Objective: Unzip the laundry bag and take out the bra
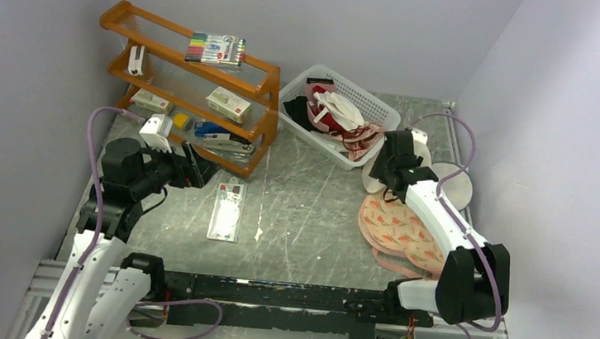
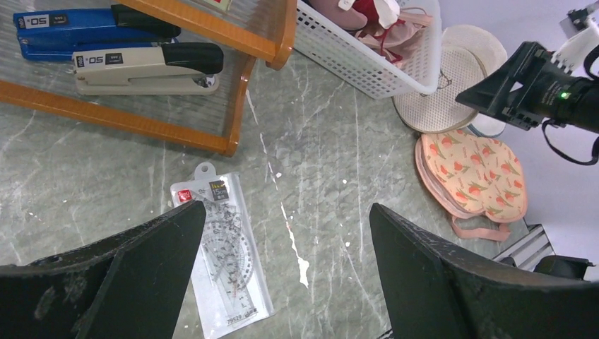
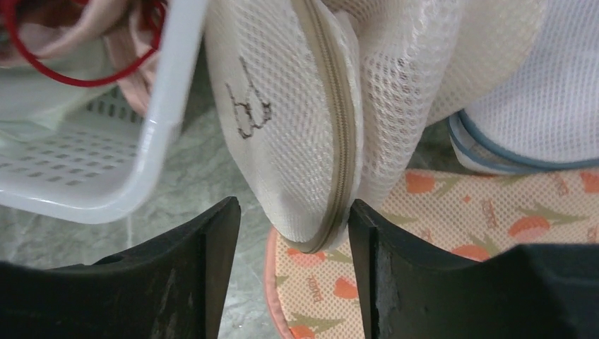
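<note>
Grey marbled tabletop [image 2: 339, 141] under me: my right pincer [image 3: 293, 206] stands parted around the zip rim of the laundry bag [image 3: 282, 106], far right beside the white basket [image 3: 141, 176]. My left pincer [image 2: 286, 212] hangs wide open.

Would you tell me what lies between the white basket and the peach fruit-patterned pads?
The laundry bag lies between the basket and the pads, clearest in the right wrist view; the right end effector hovers at its zip rim.
</note>
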